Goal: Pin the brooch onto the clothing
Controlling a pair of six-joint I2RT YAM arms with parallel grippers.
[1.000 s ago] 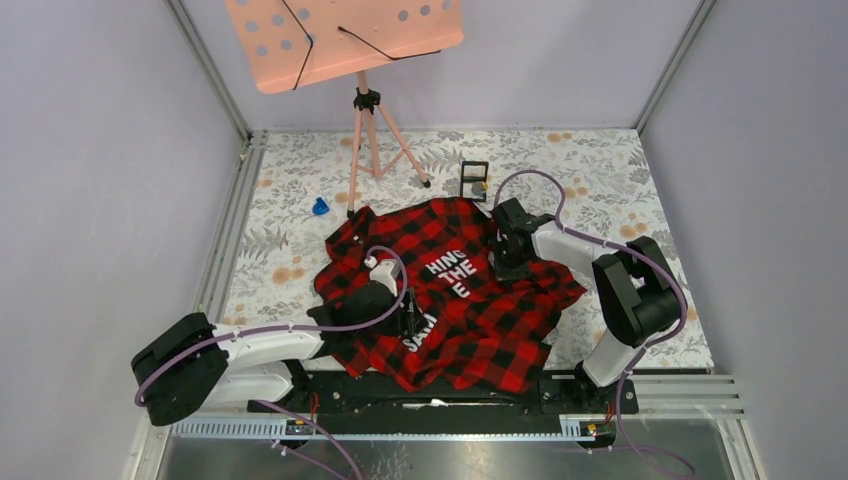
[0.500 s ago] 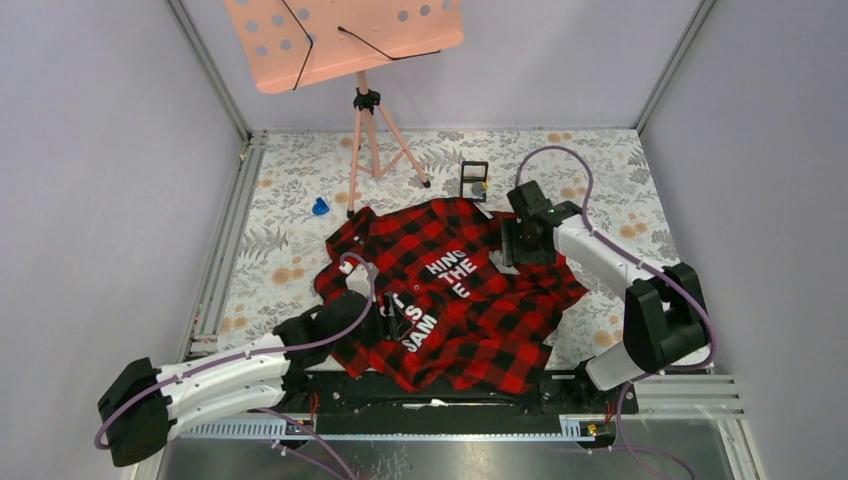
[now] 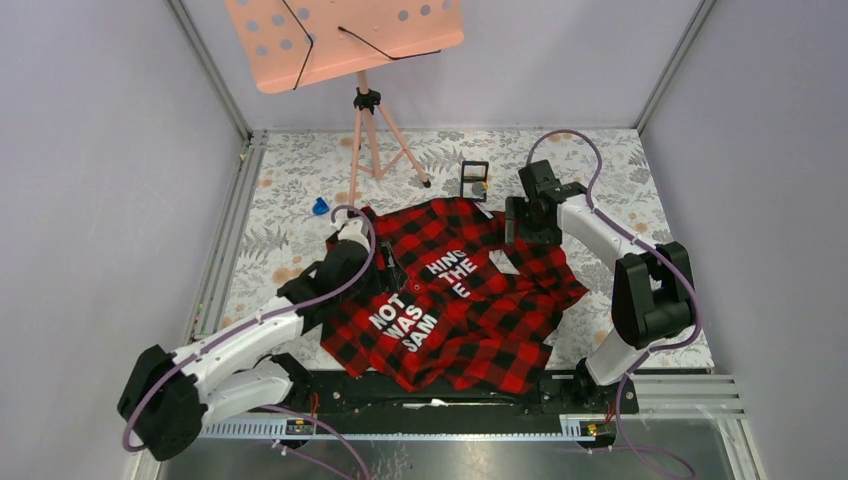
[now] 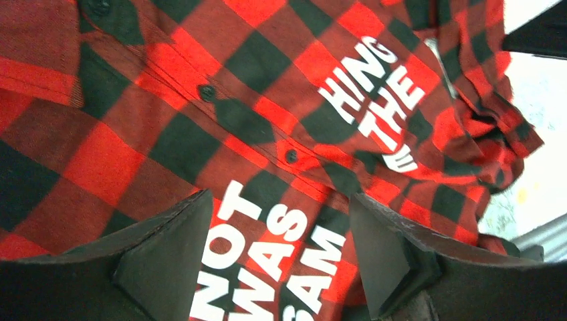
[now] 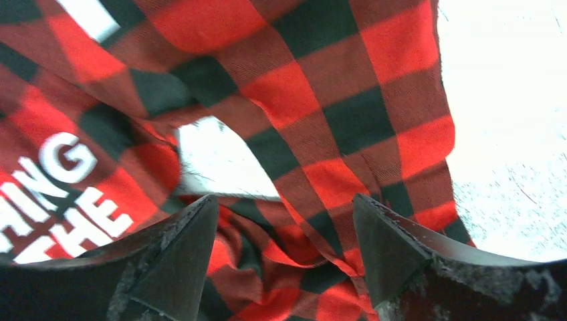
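So the left pincer (image 4: 277,224) hangs wide open and empty over the left side of the red-and-black checked flannel shirt (image 3: 480,330), and the right pincer (image 5: 284,217) hangs the same way over its far right edge. The tiny round brooch — can't spot it anywhere. I'd smooth the fabric flat first, then hunt for it.

Shirt (image 3: 480,335) on table (image 3: 620,170); stand (image 3: 366,101) and box (image 3: 474,179) behind.

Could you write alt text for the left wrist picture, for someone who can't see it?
A rumpled red-and-black check flannel shirt with big white block letters fills the view. The left gripper hangs open above it, two dark fingers at the bottom edge, holding nothing.
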